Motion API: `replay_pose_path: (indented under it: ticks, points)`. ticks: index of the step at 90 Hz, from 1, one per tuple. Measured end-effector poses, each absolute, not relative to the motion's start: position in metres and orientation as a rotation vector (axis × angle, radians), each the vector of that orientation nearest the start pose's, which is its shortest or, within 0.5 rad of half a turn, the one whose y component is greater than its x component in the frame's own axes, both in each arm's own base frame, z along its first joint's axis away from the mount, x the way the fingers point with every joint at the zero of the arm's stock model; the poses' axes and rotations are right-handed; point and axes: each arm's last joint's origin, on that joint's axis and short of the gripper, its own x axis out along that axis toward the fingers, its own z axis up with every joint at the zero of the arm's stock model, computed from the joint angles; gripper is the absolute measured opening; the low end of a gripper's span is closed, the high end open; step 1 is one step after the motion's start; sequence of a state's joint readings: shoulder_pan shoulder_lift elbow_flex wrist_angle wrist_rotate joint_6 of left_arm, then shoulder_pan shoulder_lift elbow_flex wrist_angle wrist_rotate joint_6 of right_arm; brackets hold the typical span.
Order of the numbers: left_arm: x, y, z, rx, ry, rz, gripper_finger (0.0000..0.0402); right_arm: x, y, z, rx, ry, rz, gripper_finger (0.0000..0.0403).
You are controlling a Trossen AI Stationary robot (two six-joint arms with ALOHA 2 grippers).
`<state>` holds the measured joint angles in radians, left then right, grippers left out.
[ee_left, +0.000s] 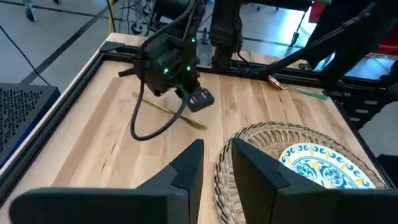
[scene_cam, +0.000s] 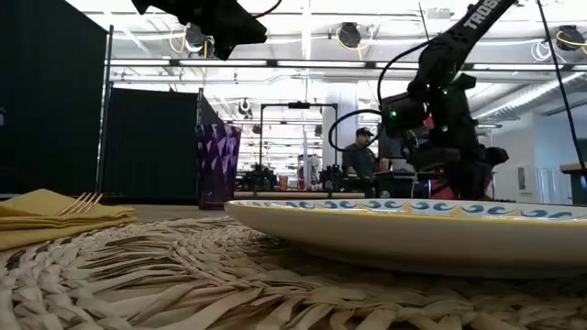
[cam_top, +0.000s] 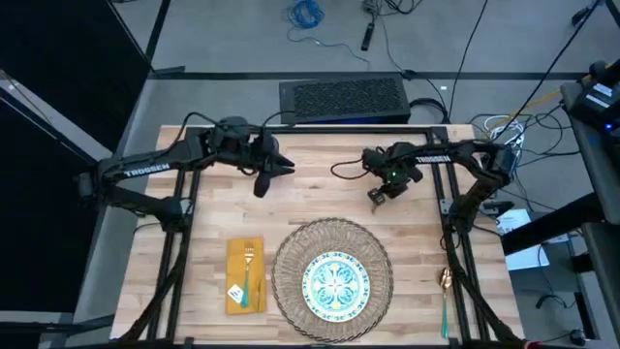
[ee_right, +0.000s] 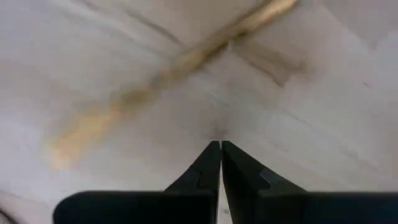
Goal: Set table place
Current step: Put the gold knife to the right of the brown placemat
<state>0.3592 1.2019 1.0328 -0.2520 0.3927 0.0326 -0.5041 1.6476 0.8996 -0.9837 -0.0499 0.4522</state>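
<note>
Currently mat (cam_top: 334,269), plate (cam_top: 336,281), and napkin (cam_top: 245,275) with fork (cam_top: 249,262) are placed; the spoon (cam_top: 445,291) lies at 3 o'clock of the mat. Right gripper (cam_top: 378,195), fingers closed and empty, hovers over a knife (ee_left: 168,109) at 12 o'clock. Left gripper (cam_top: 262,184), slightly open, waits. Likely knife pickup: open, then descend.

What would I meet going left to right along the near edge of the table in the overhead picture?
Yellow napkin with a gold fork on it → woven straw mat holding the patterned plate → teal-handled spoon.
</note>
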Motion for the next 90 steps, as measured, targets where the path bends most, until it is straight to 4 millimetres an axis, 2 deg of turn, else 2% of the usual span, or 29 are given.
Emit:
replay_pose_path:
  ticks: [11,19,28,36,45,61,73,90]
  points:
    - [0.25,0.082,0.329,-0.121,0.387,-0.039,0.0068,0.222,-0.119,0.164,0.698,1.642,-0.589,0.0001]
    - [0.25,0.082,0.33,-0.12,0.386,-0.039,0.0068,0.234,-0.116,0.176,0.546,1.64,-0.428,0.0011]
    - [0.25,0.082,0.33,-0.12,0.384,-0.039,0.0068,0.249,-0.113,0.188,0.368,1.593,-0.284,0.004]
    - [0.25,0.082,0.33,-0.12,0.384,-0.039,0.0068,0.258,-0.114,0.19,0.251,1.527,-0.279,0.0077]
    - [0.25,0.082,0.33,-0.121,0.384,-0.039,0.0068,0.261,-0.119,0.185,0.228,1.529,-0.289,0.0121]
    - [0.25,0.082,0.33,-0.12,0.384,-0.037,0.0068,0.26,-0.135,0.161,0.21,1.628,-0.309,0.0175]
    - [0.25,0.082,0.329,-0.122,0.39,-0.035,0.0068,0.258,-0.146,0.147,0.217,1.67,-0.306,0.0181]
    - [0.25,0.082,0.329,-0.118,0.389,-0.031,0.0068,0.253,-0.16,0.146,0.232,1.648,-0.348,0.0167]
